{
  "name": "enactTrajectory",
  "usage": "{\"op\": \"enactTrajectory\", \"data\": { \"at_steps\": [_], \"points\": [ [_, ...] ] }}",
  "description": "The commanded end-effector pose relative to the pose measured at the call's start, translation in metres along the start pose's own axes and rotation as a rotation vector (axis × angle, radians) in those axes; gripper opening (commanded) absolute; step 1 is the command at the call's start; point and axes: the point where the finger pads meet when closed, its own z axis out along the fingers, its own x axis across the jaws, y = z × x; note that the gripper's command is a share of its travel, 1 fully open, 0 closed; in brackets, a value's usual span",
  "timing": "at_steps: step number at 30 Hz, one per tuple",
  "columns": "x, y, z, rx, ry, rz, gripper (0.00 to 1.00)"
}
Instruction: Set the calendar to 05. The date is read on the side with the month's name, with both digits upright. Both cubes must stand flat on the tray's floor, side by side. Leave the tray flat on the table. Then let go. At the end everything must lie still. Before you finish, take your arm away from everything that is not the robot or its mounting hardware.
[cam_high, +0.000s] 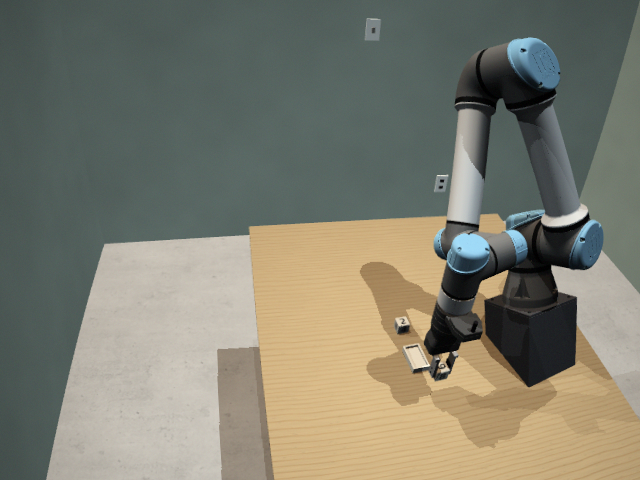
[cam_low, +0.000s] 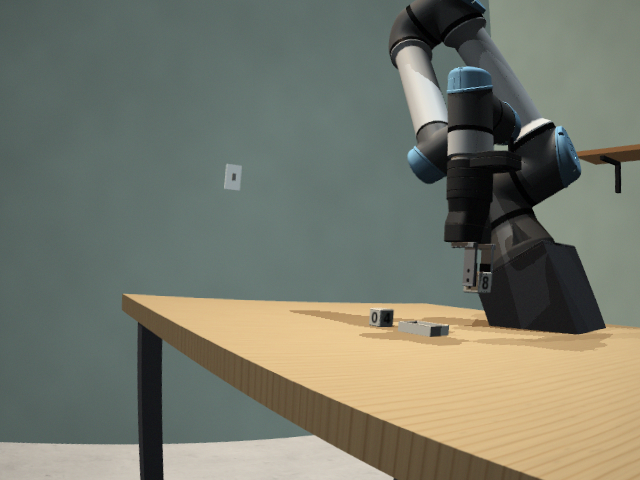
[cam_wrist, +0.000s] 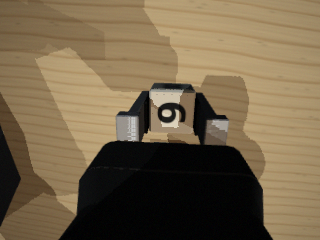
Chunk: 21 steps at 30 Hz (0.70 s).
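Note:
My gripper (cam_high: 442, 368) (cam_low: 477, 287) (cam_wrist: 171, 105) is shut on a white cube (cam_high: 440, 372) (cam_low: 484, 282) (cam_wrist: 171, 107) and holds it in the air above the table. The held cube shows an 8 on a side in the exterior view and a 6 or 9 on top, lying sideways in the wrist view. The other cube (cam_high: 401, 325) (cam_low: 381, 317) stands on the table with a 2 on top and 0 and 4 on two sides. The shallow tray (cam_high: 421, 369) (cam_low: 413, 328) lies flat and empty between that cube and the gripper in the top view. No month's name is readable.
The wooden table (cam_high: 320, 392) (cam_low: 289, 341) bears the tray and the loose cube, which stand close together but apart. The arm's dark base block (cam_high: 547, 341) (cam_low: 558, 289) stands to their right. Arm shadows fall across the tray area.

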Motion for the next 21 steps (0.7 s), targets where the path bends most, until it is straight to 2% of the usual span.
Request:
{"op": "enactTrajectory", "data": {
  "at_steps": [1,12,21],
  "points": [
    [0.000,0.000,0.015,0.000,0.001,0.000,0.60],
    [0.001,0.000,0.054,0.000,0.001,0.000,0.60],
    [0.001,0.000,0.067,0.000,0.001,0.000,0.60]
  ]
}}
